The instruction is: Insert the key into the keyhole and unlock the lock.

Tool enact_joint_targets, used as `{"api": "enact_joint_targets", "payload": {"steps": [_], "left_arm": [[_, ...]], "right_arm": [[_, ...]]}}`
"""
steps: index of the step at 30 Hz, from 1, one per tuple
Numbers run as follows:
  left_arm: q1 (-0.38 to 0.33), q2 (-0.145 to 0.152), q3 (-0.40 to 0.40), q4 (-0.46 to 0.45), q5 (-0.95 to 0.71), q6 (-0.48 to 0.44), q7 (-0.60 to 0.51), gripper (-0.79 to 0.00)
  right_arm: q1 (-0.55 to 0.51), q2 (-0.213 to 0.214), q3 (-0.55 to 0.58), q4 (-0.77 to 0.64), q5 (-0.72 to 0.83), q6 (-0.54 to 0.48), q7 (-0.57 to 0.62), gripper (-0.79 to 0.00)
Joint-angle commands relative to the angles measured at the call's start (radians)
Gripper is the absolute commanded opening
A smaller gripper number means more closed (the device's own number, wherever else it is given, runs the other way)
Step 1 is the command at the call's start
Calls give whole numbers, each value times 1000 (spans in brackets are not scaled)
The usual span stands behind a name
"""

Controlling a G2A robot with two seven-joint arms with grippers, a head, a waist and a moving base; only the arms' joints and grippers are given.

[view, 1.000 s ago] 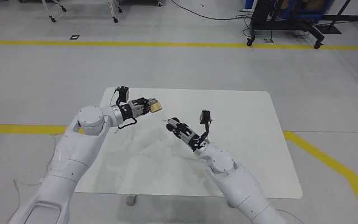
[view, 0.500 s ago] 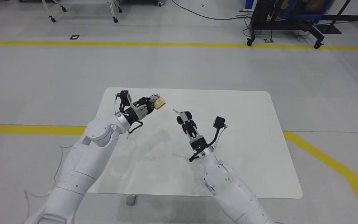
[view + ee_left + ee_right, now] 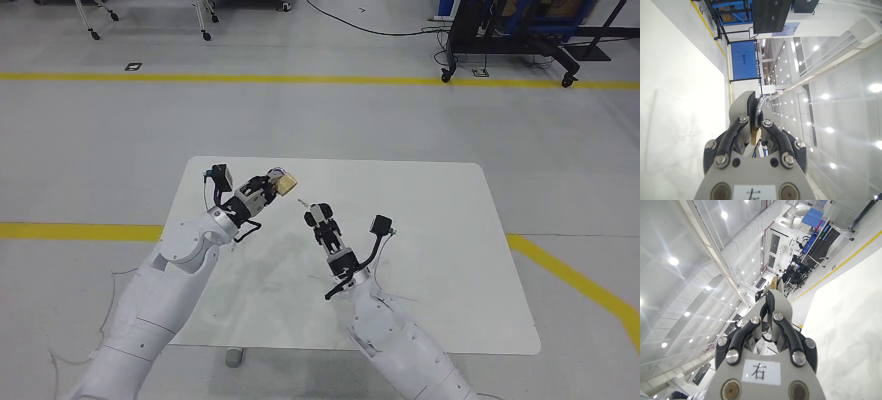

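A white table [image 3: 440,215] with rounded corners and a faintly speckled top stands on the grey floor [image 3: 120,130].

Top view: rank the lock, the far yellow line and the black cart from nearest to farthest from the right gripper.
1. Lock: in the left gripper, just beside the right gripper and its key.
2. Yellow line: on the floor beyond the table.
3. Cart: past that line, far right.

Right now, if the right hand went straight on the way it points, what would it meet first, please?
Probably the small brass padlock held in the left hand: it sits just beyond the thin metal key in the right hand, though depth is unclear.
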Motion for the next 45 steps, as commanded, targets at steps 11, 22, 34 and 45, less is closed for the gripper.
{"api": "enact_joint_targets", "payload": {"steps": [11,22,34,45], "left_arm": [[23,-4,-10,-46,60,22,-11,-785],[26,-13,-22,-47,68,39,14,-785],[19,-23,-10,-47,113,36,-12,-785],[15,-31,-6,-42,151,36,-16,-785]], "right_arm": [[32,-36,-34,56,-14,38,-74,-785],[10,-43,-10,43,-44,21,-86,-785],[0,-57,-1,46,-88,52,-109,-785],[2,-68,9,58,-120,59,-123,-785]]}}
